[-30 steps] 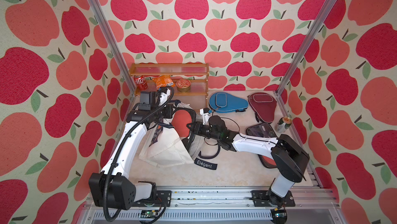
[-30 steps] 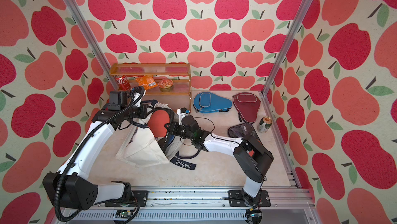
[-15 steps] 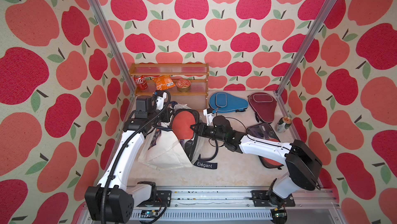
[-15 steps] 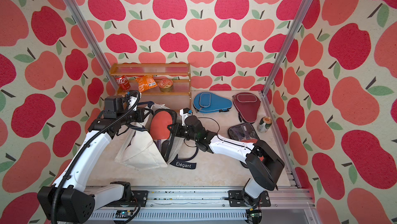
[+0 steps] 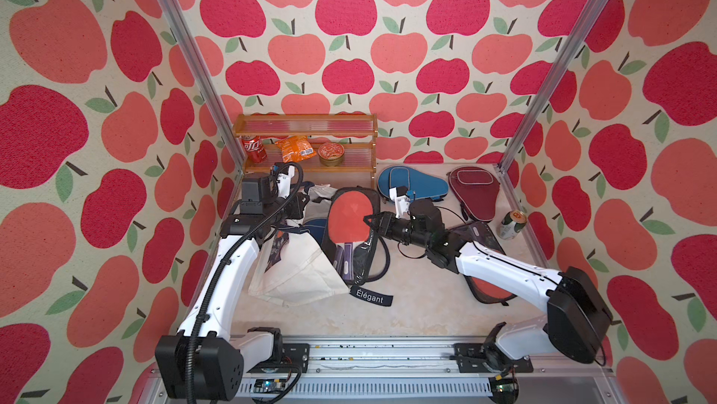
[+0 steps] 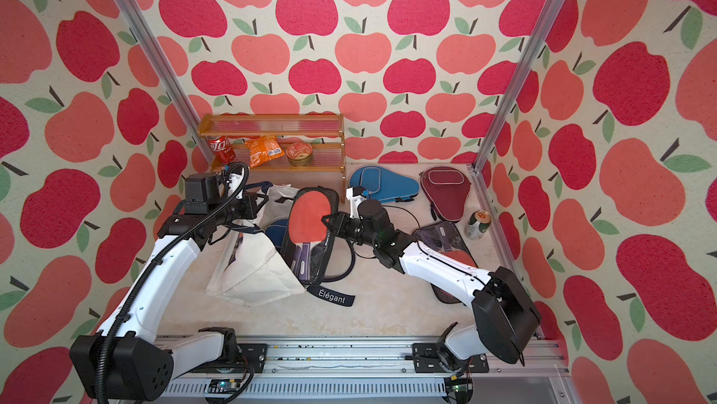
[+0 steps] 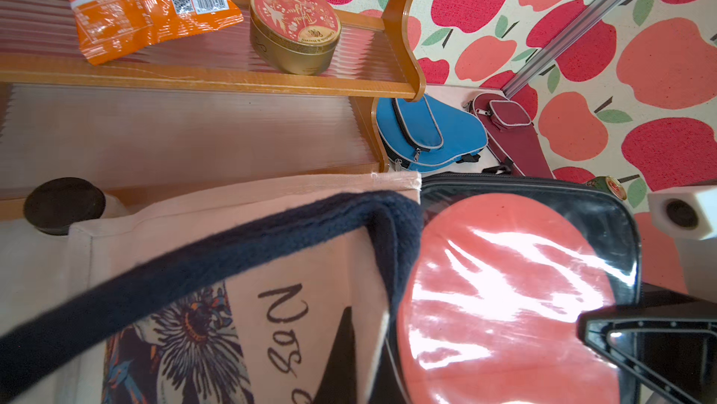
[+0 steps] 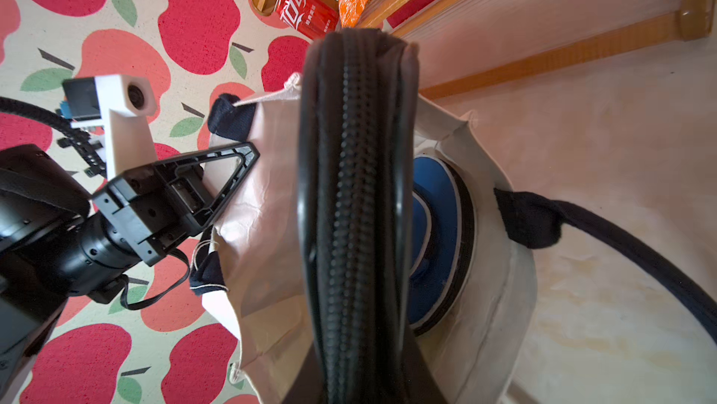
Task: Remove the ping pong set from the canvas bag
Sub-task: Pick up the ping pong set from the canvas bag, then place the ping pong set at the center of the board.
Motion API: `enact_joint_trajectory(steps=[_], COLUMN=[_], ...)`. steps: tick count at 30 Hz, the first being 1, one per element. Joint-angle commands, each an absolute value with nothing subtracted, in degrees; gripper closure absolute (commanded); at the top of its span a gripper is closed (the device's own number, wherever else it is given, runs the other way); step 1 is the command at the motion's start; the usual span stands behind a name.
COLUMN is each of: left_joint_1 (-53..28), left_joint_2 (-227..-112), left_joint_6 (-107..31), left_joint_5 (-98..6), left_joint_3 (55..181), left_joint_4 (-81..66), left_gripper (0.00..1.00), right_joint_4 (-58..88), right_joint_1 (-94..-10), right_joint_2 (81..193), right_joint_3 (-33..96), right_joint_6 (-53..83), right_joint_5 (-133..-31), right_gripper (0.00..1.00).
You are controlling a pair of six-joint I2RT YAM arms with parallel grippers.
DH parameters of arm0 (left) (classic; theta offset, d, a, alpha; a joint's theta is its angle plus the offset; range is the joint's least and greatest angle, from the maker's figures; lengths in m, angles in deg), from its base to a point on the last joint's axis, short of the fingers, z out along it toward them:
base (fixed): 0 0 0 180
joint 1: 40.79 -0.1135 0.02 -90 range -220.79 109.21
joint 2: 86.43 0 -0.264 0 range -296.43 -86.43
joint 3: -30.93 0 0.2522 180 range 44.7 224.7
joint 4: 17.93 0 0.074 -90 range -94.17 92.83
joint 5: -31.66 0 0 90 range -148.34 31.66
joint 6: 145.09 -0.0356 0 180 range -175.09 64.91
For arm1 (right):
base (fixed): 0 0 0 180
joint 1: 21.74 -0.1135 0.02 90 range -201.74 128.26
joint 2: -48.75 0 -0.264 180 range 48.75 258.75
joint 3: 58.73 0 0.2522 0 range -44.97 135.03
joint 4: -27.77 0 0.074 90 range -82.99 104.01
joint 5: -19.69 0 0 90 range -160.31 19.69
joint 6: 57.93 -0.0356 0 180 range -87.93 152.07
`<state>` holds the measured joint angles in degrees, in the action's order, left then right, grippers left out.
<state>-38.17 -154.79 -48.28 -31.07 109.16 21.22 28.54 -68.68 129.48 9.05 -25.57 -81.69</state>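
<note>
Right gripper (image 5: 370, 221): narrow, clamped on the zip edge of the clear-fronted black ping pong case with red paddle (image 5: 351, 219).
Case: upright just ahead, cream canvas bag (image 5: 295, 270) cloth either side.
Left gripper (image 8: 248, 155): beyond the case, pinched shut on the bag rim.
Far edge: wooden shelf (image 5: 310, 124) near the case top.
Open room: bare tabletop (image 5: 419, 305) behind the tool.

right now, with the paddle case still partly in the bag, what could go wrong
1. The right jaws pinch only the thin edge of the ping pong set, so it may twist or slip.
2. A blue paddle case sits against it in the canvas bag and could get dragged out too.
3. The bag's dark handle trails loose beside the set and might snag.
</note>
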Motion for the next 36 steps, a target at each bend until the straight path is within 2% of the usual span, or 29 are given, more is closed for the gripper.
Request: enact_joint_trajectory(steps=[1, 15, 25, 36], left_joint_1=[-39.0, -39.6, -39.9, -39.9], left_joint_2=[-154.7, -155.1, -154.9, -155.2], left_joint_6=[-47.4, -47.6, -47.5, -47.2], left_joint_5=[-31.6, -31.5, -30.8, -29.9], left_joint_3=[109.0, 108.9, 108.9, 108.6], left_joint_4=[17.5, 17.7, 17.8, 17.5], left_gripper=[1.0, 1.0, 1.0, 1.0], right_joint_4=[28.0, 19.8, 6.3, 3.4], right_joint_1=[-64.7, -45.3, -31.7, -26.6], right_joint_2=[125.1, 114.1, 111.9, 115.8], right_joint_3=[9.3, 4.3, 5.4, 4.0], right_joint_6=[-25.6, -26.8, -18.9, -12.6], right_joint_5=[-85.1, -100.2, -112.1, -117.4], right_gripper=[0.93, 0.93, 0.93, 0.92])
